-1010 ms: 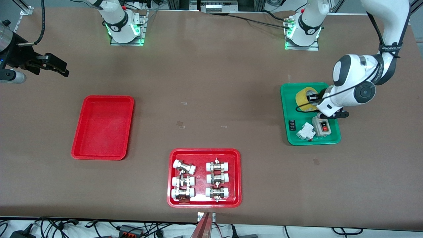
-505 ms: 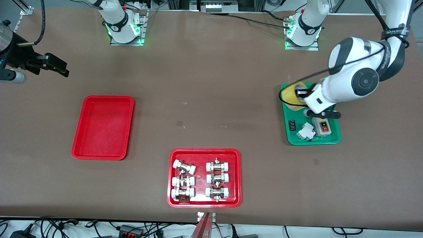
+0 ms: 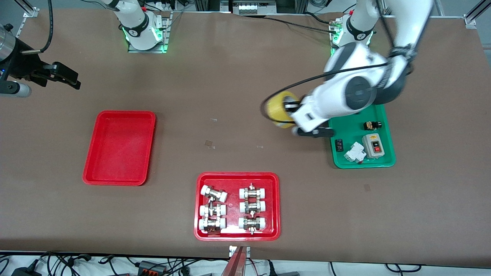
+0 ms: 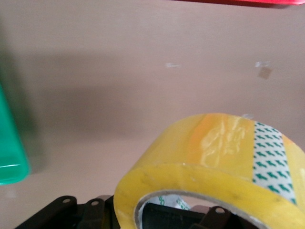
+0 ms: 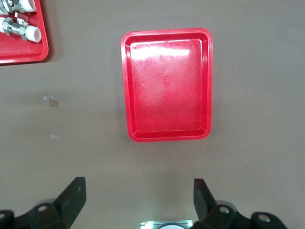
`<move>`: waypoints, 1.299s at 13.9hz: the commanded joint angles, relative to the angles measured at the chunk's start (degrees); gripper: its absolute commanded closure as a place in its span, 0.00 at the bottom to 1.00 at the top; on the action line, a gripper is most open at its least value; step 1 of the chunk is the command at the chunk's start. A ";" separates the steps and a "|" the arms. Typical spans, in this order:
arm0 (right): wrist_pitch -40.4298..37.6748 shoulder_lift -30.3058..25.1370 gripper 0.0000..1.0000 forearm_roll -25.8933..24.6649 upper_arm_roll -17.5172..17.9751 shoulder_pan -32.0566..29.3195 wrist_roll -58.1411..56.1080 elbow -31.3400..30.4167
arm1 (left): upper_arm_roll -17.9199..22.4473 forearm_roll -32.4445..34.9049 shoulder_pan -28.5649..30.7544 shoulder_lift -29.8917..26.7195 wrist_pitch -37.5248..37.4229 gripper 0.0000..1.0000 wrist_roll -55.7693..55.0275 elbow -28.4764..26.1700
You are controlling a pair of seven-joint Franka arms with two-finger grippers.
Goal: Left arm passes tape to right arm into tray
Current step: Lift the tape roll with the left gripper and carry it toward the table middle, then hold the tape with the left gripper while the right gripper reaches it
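I have the tape (image 3: 279,109) clamped in the left gripper (image 3: 290,111), up in the air over bare table just off the green tray (image 3: 360,163), toward the middle of the table. In the left wrist view the roll (image 4: 214,167) fills the near field, with one black finger (image 4: 164,217) showing through its hole, so I judge the grip is across the ring's wall, one finger inside and one outside. The jaws are clenched tight on it.

The right gripper (image 3: 61,76) waits at the right arm's end of the table with its fingers spread wide and empty; its wrist view looks straight down on the tray (image 5: 167,133), which holds nothing yet. The fittings tray (image 3: 237,235) sits nearer the camera and plays no part here.

I expect the roll to be light and fairly stiff as a ring, though the glossy film on its outer face looks slick and could give a little under a squeeze. For the handover I would have the right gripper pinch the ring's wall on the free arc away from my left fingers, one finger through the hole, since the wall is narrow enough and the hole stops it sliding out. Gripping across the full width of the roll looks riskier on that shiny surface
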 commanded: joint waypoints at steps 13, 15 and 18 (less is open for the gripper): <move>5.94 13.07 0.00 41.90 0.15 -1.38 -14.13 1.16 | 0.98 -1.02 -14.94 15.21 18.60 1.00 -8.53 16.37; 9.97 14.92 0.00 45.35 0.15 1.94 -14.32 1.16 | 1.07 -0.93 -16.26 16.35 18.68 1.00 -9.76 18.21; 16.13 16.50 0.00 44.66 0.15 7.74 -14.41 0.81 | 4.92 -0.93 -20.91 16.62 18.60 1.00 -10.90 20.41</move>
